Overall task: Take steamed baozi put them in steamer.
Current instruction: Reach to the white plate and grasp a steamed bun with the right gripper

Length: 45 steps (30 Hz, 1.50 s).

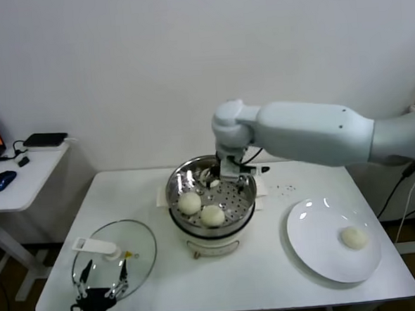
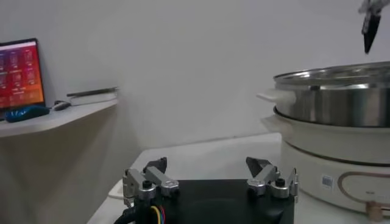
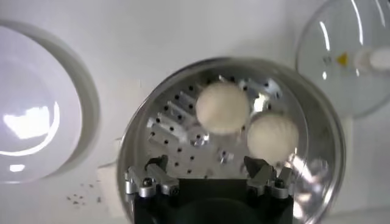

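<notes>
Three steamed baozi show in the head view. Two sit side by side on the perforated tray of the steamer: one baozi toward the left of the pot and a second baozi just beside it, nearer the front rim, the two touching or nearly so. The third baozi lies alone on the white plate at the lower right of the frame, well apart from the pot. A fourth bun is not seen in any view.

There is one steamer, at the centre of the white table, one plate, and one glass lid lying flat at the lower left with its white handle up. On the side desk at the far left are a blue mouse and a dark flat device.

The right arm reaches in from the right edge of the frame, its forearm running across the upper middle, wrist bent down so that the right gripper hangs over the back of the pot. The right wrist view looks straight down into the tray; there its fingertips stand apart, holding nothing.

The left gripper is low at the bottom left, by the near edge of the lid, its fingers spread and empty.
</notes>
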Tool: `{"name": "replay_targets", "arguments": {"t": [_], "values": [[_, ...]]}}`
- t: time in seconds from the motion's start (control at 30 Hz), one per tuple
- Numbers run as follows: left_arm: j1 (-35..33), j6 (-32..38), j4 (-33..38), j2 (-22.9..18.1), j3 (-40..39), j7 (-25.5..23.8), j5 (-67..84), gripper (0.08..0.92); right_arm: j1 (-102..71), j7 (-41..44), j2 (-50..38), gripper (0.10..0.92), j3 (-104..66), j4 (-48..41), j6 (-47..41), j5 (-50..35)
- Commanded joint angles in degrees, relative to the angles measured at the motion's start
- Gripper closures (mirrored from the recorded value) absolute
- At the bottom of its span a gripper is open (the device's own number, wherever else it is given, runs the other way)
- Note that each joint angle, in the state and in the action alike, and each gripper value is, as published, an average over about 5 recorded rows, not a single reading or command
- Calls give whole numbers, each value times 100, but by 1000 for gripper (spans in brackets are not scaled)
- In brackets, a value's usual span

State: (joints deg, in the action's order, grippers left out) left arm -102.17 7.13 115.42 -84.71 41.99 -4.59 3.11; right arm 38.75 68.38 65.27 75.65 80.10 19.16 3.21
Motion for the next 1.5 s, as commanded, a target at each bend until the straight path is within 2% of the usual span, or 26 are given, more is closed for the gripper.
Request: {"name": "replay_targets", "arguments": {"t": [0.03, 0.17, 0.4, 0.73, 1.0, 1.23, 1.5], "values": [[-2, -12, 58, 29, -29, -7, -9, 177, 1033, -61, -1122, 203, 869, -519, -1616, -2363], [53, -18, 94, 56, -66, -19, -5, 177, 1156, -38, -1815, 203, 1404, -610, -2130, -2708], [140, -43, 160, 87, -158, -31, -2, 177, 801, -51, -3037, 203, 1537, -626, -2581, -2572], [121, -39, 220, 107, -183, -39, 12, 177, -451, -182, -4002, 203, 1071, -621, -2557, -1357], [75, -21, 224, 89, -195, -40, 14, 177, -1834, -416, -4179, 203, 279, -668, -2427, -694], [39, -13, 221, 73, -185, -42, -2, 177, -2777, -631, -3944, 203, -666, -1104, -2315, -492], [37, -1, 155, 75, -151, -40, 4, 177, -3027, -709, -3668, 203, -959, -1494, -2324, -468]]}}
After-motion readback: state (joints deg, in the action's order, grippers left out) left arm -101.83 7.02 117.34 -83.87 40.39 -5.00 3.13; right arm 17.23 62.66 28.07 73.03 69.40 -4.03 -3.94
